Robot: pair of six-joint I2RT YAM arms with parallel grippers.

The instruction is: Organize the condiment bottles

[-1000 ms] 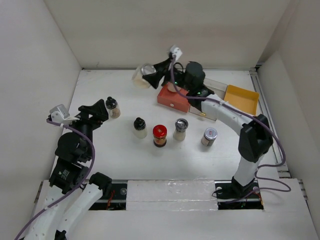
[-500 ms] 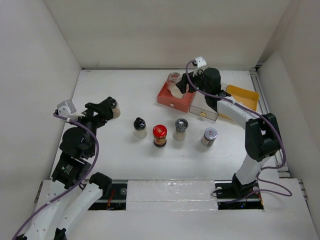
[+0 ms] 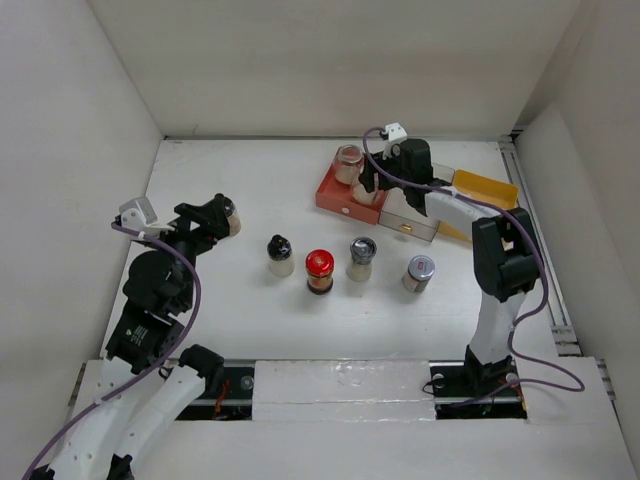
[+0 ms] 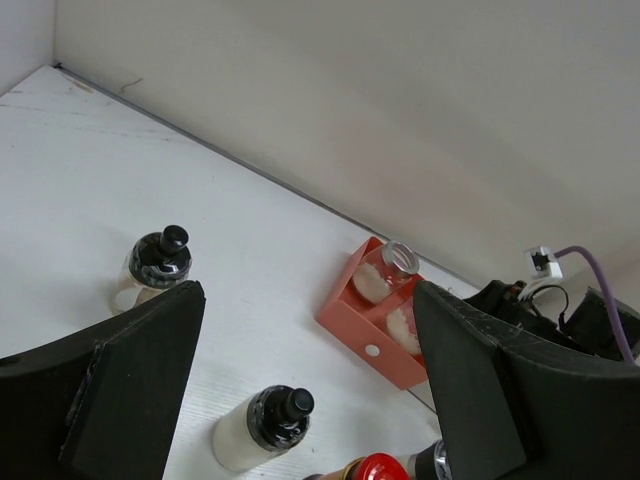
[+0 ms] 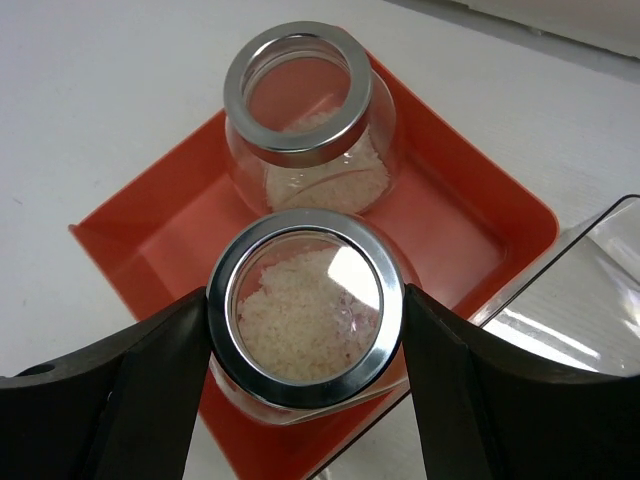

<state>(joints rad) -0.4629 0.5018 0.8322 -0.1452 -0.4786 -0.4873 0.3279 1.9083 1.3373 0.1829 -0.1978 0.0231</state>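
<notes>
My right gripper (image 5: pixel 305 335) is shut on a silver-lidded glass jar (image 5: pixel 305 300) of white grains, at the near corner of the red tray (image 5: pixel 470 220). A second silver-lidded jar (image 5: pixel 300 110) stands in the tray behind it. In the top view this gripper (image 3: pixel 372 182) sits at the red tray (image 3: pixel 335 198) beside that jar (image 3: pixel 348 160). My left gripper (image 3: pixel 212 218) is open and empty, next to a black-capped bottle (image 3: pixel 231 214). A row stands mid-table: black-capped bottle (image 3: pixel 280 255), dark red-lidded bottle (image 3: pixel 319 270), and two silver-lidded jars (image 3: pixel 361 257) (image 3: pixel 419 272).
A clear tray (image 3: pixel 410 218) and a yellow tray (image 3: pixel 485 197) lie to the right of the red tray. White walls close in the table at the back and both sides. In the left wrist view, two black-capped bottles (image 4: pixel 160 262) (image 4: pixel 265 428) stand ahead of my open fingers (image 4: pixel 130 380).
My right arm swung the jar from up left of the red tray to the tray and lowered it beside the other jar. My left gripper shifted slightly right.
</notes>
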